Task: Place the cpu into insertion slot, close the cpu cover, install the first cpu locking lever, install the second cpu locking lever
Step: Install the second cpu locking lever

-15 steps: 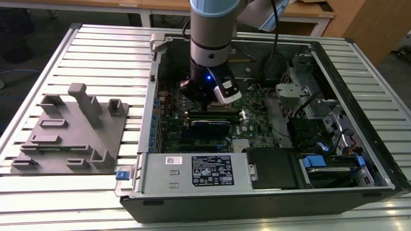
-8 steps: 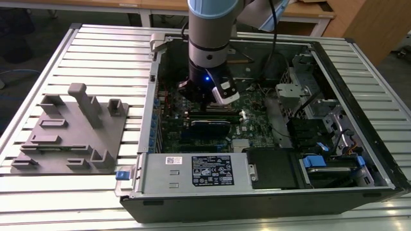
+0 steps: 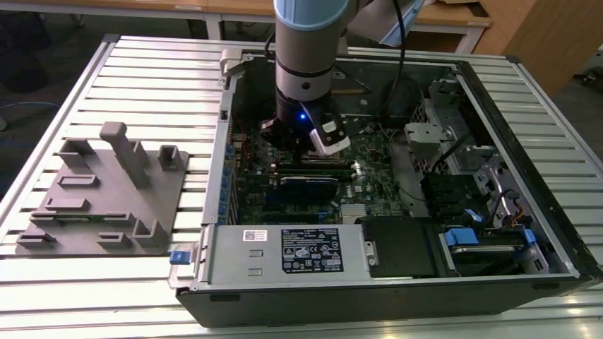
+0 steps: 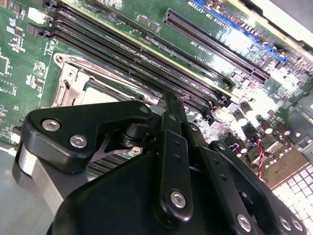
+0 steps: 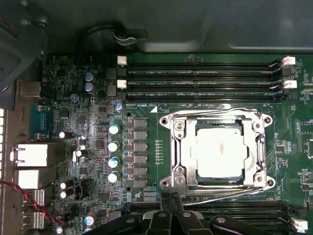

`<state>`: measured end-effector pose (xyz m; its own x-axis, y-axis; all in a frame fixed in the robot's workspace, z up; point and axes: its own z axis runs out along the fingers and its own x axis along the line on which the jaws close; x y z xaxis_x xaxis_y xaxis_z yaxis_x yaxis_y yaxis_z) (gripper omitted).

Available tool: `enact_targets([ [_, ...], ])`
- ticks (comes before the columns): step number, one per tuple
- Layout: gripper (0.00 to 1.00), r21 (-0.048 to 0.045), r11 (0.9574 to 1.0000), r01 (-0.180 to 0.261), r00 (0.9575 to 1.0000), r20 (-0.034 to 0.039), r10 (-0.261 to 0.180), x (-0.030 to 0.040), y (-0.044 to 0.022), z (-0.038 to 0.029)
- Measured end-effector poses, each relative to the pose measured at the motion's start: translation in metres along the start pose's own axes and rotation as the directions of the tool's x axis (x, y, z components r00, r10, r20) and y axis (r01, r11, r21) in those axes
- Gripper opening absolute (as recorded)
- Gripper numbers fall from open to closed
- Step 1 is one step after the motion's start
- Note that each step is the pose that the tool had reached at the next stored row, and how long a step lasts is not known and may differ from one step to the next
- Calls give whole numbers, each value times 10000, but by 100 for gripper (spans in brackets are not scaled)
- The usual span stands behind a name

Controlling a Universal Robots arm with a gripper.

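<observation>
Arm lowered into the open computer case, cpu seated under its closed cover.

In the exterior view, one robot arm (image 3: 306,70) reaches down into one open computer case (image 3: 527,141) lying on a slatted worktop (image 3: 141,78), with one grey fixture block (image 3: 104,191) on the exterior view's left. In the second wrist view, the jaws (image 4: 172,105) stand narrow, their tips together, holding nothing, just beside the silver socket frame and over the memory slots (image 4: 146,58). In the first wrist view, one cpu (image 5: 219,151) sits in the insertion slot (image 5: 200,172), with one cpu cover (image 5: 254,147) closed flat around it; two thin locking levers (image 5: 215,111) lie along the frame's edges, and several memory slots run beside it.
</observation>
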<state>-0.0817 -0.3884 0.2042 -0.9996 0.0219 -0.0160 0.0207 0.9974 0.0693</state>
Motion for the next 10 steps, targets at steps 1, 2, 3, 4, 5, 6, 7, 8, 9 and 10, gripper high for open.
enact_targets([
  [1, 10, -52, 10000, -1, 10000, 0, 1, 0, -3, 1],
  [2, 10, -97, 10000, -2, 10000, -2, 2, 0, -7, 1],
  [3, 10, -130, 9999, -3, 10000, -2, 3, 0, -12, 2],
  [4, 10, -150, 9999, -3, 10000, -3, 3, 0, -16, 4],
  [5, 10, -159, 9999, -4, 10000, -2, 4, 0, -23, 7],
  [6, 10, -169, 9999, -4, 10000, -2, 4, 0, -30, 12],
  [7, 10, -181, 9998, -4, 10000, -3, 3, 0, -37, 17],
  [8, 10, -199, 9998, -4, 10000, -3, 4, 0, -43, 21],
  [9, 10, -230, 9997, -4, 10000, -4, 4, 2, -49, 25],
  [10, 10, -277, 9996, -5, 10000, -5, 5, 2, -55, 27],
])
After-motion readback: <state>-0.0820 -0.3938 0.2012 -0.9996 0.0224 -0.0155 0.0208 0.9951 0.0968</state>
